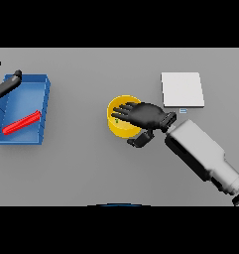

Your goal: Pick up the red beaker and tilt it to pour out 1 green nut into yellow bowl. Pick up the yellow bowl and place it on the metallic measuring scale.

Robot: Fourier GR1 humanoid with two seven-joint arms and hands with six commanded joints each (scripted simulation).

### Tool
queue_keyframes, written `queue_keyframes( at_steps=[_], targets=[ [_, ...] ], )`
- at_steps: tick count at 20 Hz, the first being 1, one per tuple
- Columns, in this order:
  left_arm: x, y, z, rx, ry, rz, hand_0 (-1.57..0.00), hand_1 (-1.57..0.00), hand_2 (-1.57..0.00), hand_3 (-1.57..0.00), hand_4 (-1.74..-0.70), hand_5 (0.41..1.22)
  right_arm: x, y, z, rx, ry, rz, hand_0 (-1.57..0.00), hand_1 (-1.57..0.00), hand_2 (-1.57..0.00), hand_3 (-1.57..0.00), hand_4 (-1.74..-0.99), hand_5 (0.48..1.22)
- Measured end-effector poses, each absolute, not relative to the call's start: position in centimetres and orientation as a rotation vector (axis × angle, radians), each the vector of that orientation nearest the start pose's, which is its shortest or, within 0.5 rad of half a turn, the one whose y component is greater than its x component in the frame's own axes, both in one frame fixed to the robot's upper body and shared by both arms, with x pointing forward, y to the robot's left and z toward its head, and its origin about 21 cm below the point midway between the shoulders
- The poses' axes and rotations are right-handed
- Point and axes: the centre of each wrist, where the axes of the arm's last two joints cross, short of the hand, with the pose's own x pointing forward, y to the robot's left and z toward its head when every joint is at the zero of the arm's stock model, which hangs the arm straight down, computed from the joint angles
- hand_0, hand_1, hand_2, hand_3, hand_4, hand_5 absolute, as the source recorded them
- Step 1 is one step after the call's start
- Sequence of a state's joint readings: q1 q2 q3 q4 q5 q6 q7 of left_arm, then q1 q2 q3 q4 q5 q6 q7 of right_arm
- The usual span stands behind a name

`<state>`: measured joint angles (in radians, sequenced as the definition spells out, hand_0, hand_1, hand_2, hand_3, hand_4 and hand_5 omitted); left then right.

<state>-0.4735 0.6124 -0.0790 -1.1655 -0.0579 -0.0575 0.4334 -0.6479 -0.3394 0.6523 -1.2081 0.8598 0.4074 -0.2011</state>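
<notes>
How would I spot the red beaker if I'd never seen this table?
Find the blue tray at the table's left edge. The red beaker lies on its side inside it, slanted. It is the only red thing, far from the yellow bowl under the right hand.

A plain grey table (91, 168) fills the whole view under even, soft light, without strong shadows.
</notes>
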Motion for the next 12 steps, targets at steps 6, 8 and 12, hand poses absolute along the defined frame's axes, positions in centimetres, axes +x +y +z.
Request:
queue_keyframes(
  at_steps=[6,8,12],
  targets=[
    [35.6,34.6,10.1,0.571,-1.139,-0.461,0.00,0.00,0.00,0.00,-0.79,0.708,35.2,-12.3,4.3,-0.328,-1.237,2.120,0.00,0.00,0.00,-0.01,-1.188,0.693],
    [35.4,34.9,9.9,0.587,-1.116,-0.463,0.00,0.00,0.00,0.00,-0.79,0.713,35.3,-11.8,4.0,-0.315,-1.224,2.114,0.00,0.00,-0.01,-0.04,-1.209,0.732],
    [35.8,34.8,10.1,0.578,-1.130,-0.474,0.00,0.00,0.00,0.00,-0.79,0.710,35.7,-11.8,4.0,-0.335,-1.223,2.111,-0.45,-0.41,-0.35,-0.32,-1.363,0.957]
  ],
)
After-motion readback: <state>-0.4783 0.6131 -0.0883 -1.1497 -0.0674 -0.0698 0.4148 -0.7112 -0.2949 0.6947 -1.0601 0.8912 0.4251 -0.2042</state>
